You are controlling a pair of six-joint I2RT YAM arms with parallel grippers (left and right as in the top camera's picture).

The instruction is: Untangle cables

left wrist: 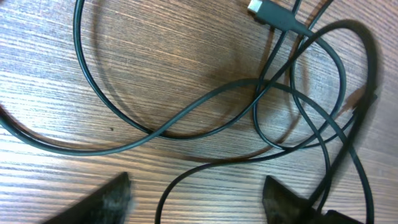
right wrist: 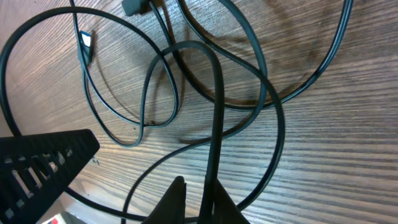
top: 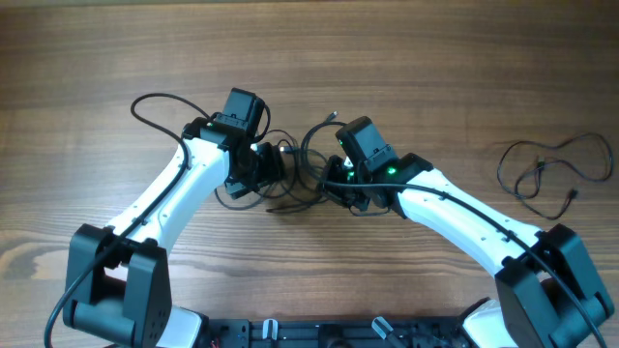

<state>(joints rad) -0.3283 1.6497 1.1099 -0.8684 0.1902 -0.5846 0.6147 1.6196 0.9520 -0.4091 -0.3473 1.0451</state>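
The tangled cables (top: 295,179) are thin black wires looped over each other on the wooden table between my two grippers. In the left wrist view the loops (left wrist: 205,106) cross several times, with a silvery plug (left wrist: 266,12) at the top. My left gripper (left wrist: 199,200) is open just above the table, with one strand (left wrist: 180,186) lying between its fingers. It is at the tangle's left side in the overhead view (top: 266,169). My right gripper (right wrist: 200,202) is shut on a cable strand (right wrist: 214,124) that rises in a slack curve from the loops. It is at the tangle's right side in the overhead view (top: 340,186).
A separate thin black cable (top: 551,164) lies in loose loops at the far right of the table. A black loop (top: 155,106) arcs beside the left wrist. A small plug end (right wrist: 87,41) lies at the upper left in the right wrist view.
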